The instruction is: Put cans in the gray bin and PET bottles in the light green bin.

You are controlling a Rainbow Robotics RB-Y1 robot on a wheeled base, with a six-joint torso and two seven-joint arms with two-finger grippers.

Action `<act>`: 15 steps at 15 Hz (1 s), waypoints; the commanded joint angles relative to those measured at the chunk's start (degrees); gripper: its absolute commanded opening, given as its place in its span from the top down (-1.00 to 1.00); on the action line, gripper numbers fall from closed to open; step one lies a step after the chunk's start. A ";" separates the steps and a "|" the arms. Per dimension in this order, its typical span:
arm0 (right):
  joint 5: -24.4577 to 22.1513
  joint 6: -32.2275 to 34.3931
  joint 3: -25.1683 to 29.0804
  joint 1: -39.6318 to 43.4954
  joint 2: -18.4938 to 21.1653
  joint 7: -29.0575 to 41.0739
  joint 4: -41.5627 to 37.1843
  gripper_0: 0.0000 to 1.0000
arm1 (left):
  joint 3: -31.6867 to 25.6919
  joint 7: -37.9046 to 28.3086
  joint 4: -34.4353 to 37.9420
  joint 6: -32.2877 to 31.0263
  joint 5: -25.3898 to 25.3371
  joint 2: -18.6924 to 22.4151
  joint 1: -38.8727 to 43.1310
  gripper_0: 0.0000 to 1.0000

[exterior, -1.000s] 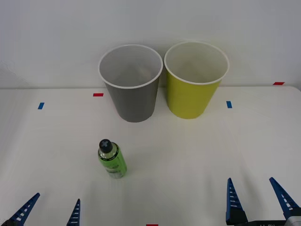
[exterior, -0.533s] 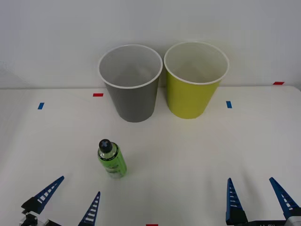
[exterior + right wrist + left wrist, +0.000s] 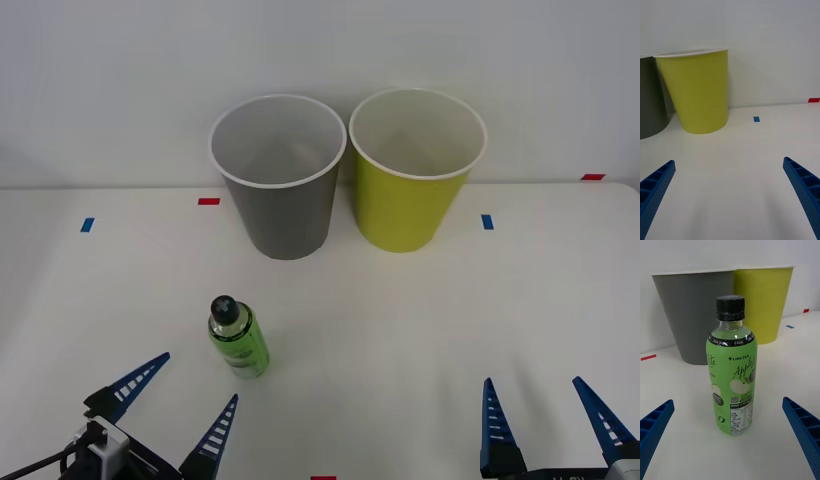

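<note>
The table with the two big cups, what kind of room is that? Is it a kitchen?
Probably not a kitchen. It looks like a robot practice lab: a plain white table with small tape marks, the gray bin, the light green bin, one bottle, and blue claws, left claw nearest it.

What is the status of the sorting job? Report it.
Done: nothing sorted; the PET bottle stands upright on the table. In hand: the left gripper, open, sits just short of the bottle; the right gripper waits open. Left: grasp it and drop it in the light green bin, not the gray bin.
</note>
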State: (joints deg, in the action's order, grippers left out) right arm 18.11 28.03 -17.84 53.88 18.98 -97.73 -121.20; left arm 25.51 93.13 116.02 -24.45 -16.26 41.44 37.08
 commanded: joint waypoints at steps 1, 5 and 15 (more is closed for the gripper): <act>0.00 0.01 0.00 0.00 0.00 0.00 0.00 -1.00 | 2.35 -0.32 -2.82 0.11 -1.32 0.13 -5.26 -1.00; 0.00 0.01 0.00 0.00 0.00 0.00 0.00 -1.00 | 3.76 -0.32 -2.82 1.87 -1.85 0.13 -8.69 -1.00; 0.00 0.01 0.00 0.00 0.00 0.00 0.00 -1.00 | 4.02 -0.41 -2.91 6.96 -2.20 -0.49 -13.70 -1.00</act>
State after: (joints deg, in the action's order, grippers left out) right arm 18.11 28.03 -17.84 53.88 18.98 -97.73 -121.20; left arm 29.47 92.73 113.11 -18.10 -18.46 41.19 23.87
